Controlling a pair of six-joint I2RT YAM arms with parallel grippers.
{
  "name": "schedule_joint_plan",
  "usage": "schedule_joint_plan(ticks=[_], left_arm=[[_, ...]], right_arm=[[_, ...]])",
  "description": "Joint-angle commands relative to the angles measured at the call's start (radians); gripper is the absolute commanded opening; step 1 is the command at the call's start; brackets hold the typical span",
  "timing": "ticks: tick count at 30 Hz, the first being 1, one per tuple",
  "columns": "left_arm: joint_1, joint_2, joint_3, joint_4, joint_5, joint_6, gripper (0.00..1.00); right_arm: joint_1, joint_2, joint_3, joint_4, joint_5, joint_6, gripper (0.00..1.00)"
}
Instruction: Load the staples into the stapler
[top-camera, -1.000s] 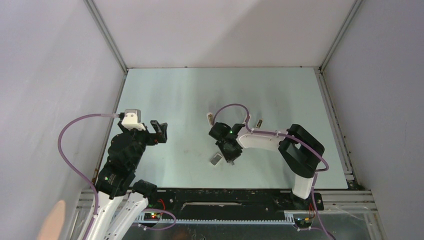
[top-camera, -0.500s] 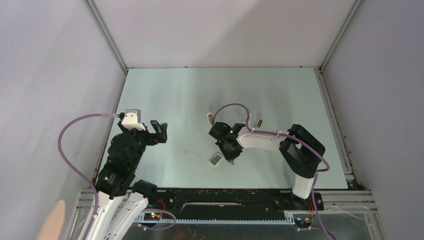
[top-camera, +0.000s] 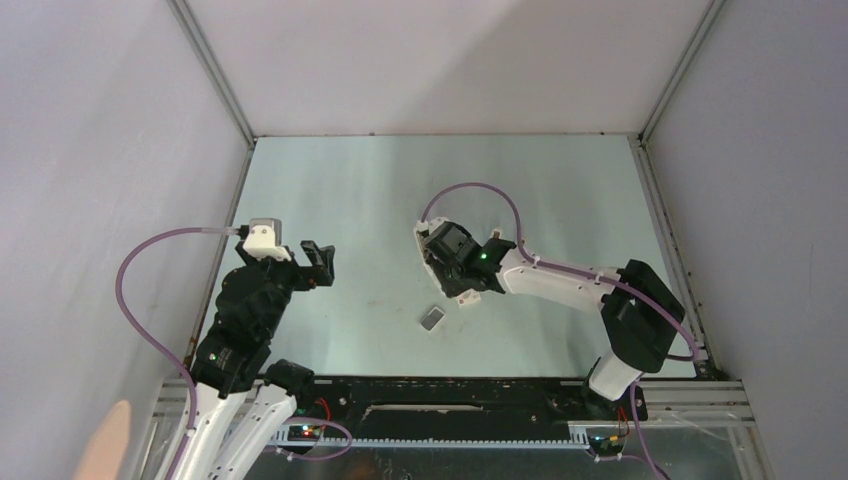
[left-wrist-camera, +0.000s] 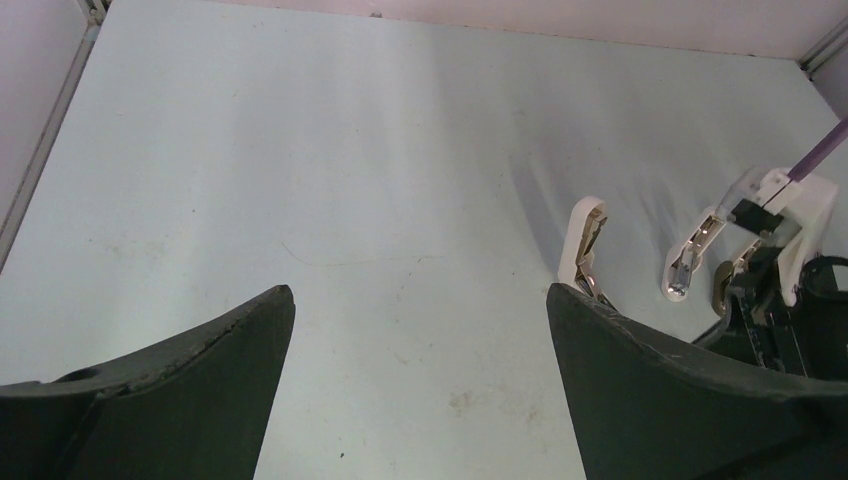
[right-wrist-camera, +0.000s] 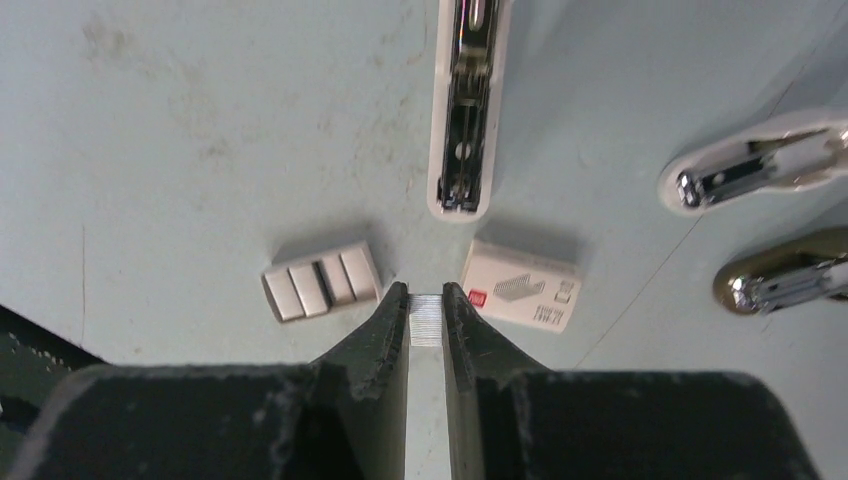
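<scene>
Above the matte table (right-wrist-camera: 180, 150), right fingers (right-wrist-camera: 385, 330) pinching ribbed silver staples (right-wrist-camera: 425, 322), left fingers (left-wrist-camera: 640, 380) spread wide

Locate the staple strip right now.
Right wrist view: the staple strip is pinched in the right claw, between the grey tray and the white box, near the open stapler.
</scene>
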Motion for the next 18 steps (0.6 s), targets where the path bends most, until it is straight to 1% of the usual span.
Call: schedule_joint_plan(ticks=[1,9,18], left_arm=[[0.012,0.003,-0.001,0.016,-0.004,0.004,1.00],[0.019,0.005,-0.001,0.017,-0.002,0.007,1.00],[0.025,0.006,-0.002,0.020,0.000,0.014,1.00]], right_arm=[[-0.020,-0.008,0.012,0.172,0.043,-0.077,0.09],[-0.039,0.059,0.011,0.339,0.043,-0.150,0.09],[-0.048,0.141,0.010,0.416,0.032,-0.167,0.09]])
